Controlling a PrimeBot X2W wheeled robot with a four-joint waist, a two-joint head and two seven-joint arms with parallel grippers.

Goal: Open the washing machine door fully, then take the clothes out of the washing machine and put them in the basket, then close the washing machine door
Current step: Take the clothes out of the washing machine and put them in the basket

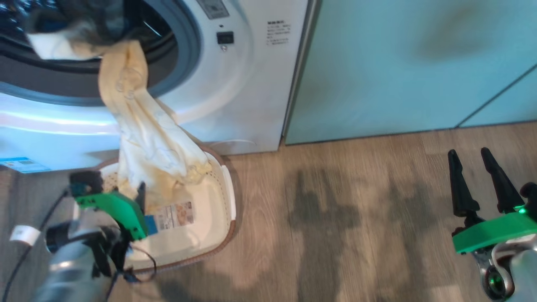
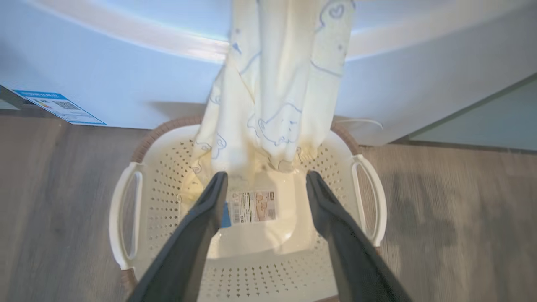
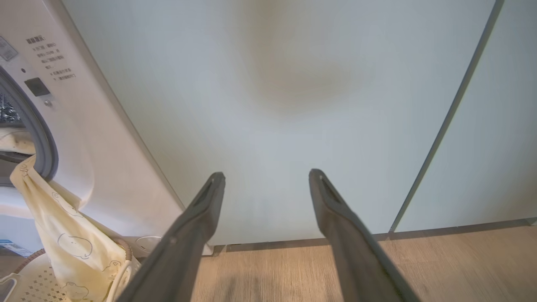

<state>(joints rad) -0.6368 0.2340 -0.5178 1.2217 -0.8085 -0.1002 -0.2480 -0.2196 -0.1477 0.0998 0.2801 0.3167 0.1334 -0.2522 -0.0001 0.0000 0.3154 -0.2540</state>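
- left gripper (image 2: 266,176): fingers spread wide, gripping nothing, over the basket (image 2: 126,209); can't tell if the tips touch the garment (image 2: 272,105) hem
- right gripper (image 3: 266,174): spread wide, empty, above the floor (image 3: 419,268), facing the cabinet (image 3: 293,105)
- drum (image 1: 155,29) interior dark and blurred; pale fabric at its mouth, can't make out more
- garment hangs out of the washer (image 1: 235,84) opening, lower end inside the basket
- basket otherwise holds just a label (image 2: 251,206) on its bottom

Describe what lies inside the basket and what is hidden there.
Inside the basket hangs the lower end of the yellow garment trailing from the washing machine; a label shows on the bottom. The floor beneath the cloth is covered.
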